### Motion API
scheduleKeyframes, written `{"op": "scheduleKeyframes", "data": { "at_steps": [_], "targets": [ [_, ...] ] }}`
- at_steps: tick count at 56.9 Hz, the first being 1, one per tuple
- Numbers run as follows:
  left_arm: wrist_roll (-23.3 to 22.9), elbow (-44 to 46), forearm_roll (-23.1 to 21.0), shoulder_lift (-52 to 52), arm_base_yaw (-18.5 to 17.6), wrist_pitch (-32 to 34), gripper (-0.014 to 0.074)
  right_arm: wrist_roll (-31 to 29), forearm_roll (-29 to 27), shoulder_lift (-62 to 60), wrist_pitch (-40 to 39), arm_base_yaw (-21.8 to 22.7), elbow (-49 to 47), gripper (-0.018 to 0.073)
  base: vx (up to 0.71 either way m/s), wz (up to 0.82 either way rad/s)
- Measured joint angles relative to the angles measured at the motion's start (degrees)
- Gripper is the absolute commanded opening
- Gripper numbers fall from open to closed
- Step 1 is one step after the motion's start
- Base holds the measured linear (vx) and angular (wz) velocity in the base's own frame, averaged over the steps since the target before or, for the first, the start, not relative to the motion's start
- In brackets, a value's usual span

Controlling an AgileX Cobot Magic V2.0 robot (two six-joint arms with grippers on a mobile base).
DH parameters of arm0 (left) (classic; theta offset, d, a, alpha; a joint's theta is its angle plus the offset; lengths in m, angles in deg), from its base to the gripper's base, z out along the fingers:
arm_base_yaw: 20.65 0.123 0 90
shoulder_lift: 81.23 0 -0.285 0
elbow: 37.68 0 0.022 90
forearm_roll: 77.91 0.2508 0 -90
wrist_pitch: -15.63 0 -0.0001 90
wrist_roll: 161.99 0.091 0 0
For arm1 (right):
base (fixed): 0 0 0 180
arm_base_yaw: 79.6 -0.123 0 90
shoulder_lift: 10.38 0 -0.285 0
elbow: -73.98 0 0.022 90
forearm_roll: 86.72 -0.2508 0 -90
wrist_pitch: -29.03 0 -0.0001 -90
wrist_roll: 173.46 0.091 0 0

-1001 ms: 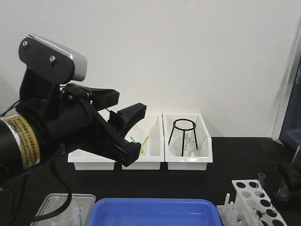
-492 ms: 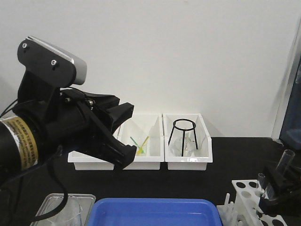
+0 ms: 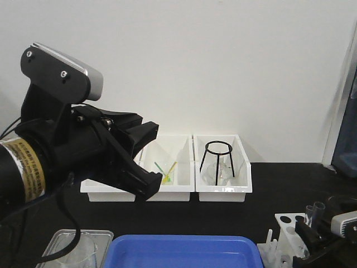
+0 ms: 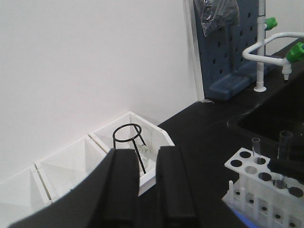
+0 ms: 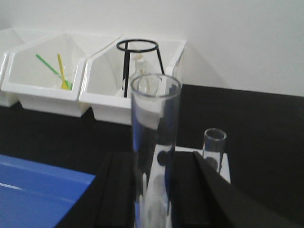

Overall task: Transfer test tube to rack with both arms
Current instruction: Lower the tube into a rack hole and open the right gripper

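Since half a second earlier, your right gripper (image 5: 154, 199) had dropped down onto the rack (image 3: 286, 223), and the test tube (image 3: 319, 210) it carried had gone from leaning above the rack to standing upright just over its top plate. You had that claw clamped on the tube, one black finger on each side of the glass, with the open rim well above the fingers. I could not tell whether the round bottom had entered a hole, because the fingers hid the lower end. A second, shorter-showing tube (image 5: 214, 145) stood in the rack just beside the held one, apart from it.

Your left gripper (image 4: 147, 161) had not shifted in that half second. Its two fingers were drawn together with only a thin slit between them and nothing held, and it hung well to the left of the rack and higher than it.

Beyond the rack, against the white wall, sat the three white bins (image 3: 222, 190). The bin nearest the rack held a black wire tripod (image 3: 217, 161), and the next one held green and yellow sticks (image 5: 59, 71). Just left of the rack lay a blue tray (image 3: 184, 251), and farther left again a clear beaker (image 3: 78, 252) sat in a metal tray.
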State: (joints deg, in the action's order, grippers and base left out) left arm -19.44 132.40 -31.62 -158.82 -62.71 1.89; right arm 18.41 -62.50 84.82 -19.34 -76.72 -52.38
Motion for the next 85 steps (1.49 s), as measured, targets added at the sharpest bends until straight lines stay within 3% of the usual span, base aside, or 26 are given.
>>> {"op": "scheduleKeyframes", "data": {
  "at_steps": [28, 36, 50, 60, 66, 72, 79, 85],
  "targets": [
    [0.00, 0.00, 0.00, 0.00, 0.00, 0.00, 0.0267, -0.11, 1.84, 5.75, -3.08, 0.15, -0.06, 0.0034, 0.00, 0.00],
    [0.00, 0.00, 0.00, 0.00, 0.00, 0.00, 0.0267, -0.22, 1.84, 5.75, -3.08, 0.15, -0.06, 0.0151, 0.00, 0.00],
    [0.00, 0.00, 0.00, 0.00, 0.00, 0.00, 0.0267, -0.22, 1.98, 4.91, -2.96, 0.15, -0.06, 0.0470, 0.00, 0.00],
    [0.00, 0.00, 0.00, 0.00, 0.00, 0.00, 0.0267, -0.22, 2.16, -1.71, -2.96, 0.15, -0.06, 0.0542, 0.00, 0.00],
    [0.00, 0.00, 0.00, 0.00, 0.00, -0.85, 0.0250, -0.03, 2.27, -9.12, -1.77, 0.15, -0.06, 0.0522, 0.00, 0.00],
    [0.00, 0.00, 0.00, 0.48, 0.00, -4.75, 0.0170, 0.83, 2.44, -18.17, 3.02, 0.15, -0.06, 0.0452, 0.00, 0.00],
    [1.15, -0.05, -0.38, 2.22, 0.00, -12.81, -0.0007, 4.86, 3.59, -30.45, 14.08, 0.15, -0.01, 0.0228, 0.00, 0.00],
    [6.07, -1.85, -1.63, 4.83, 0.00, -18.27, -0.0010, 10.22, 7.65, -40.60, 27.19, 0.15, -0.01, -0.0017, 0.00, 0.00]
  ]
}}
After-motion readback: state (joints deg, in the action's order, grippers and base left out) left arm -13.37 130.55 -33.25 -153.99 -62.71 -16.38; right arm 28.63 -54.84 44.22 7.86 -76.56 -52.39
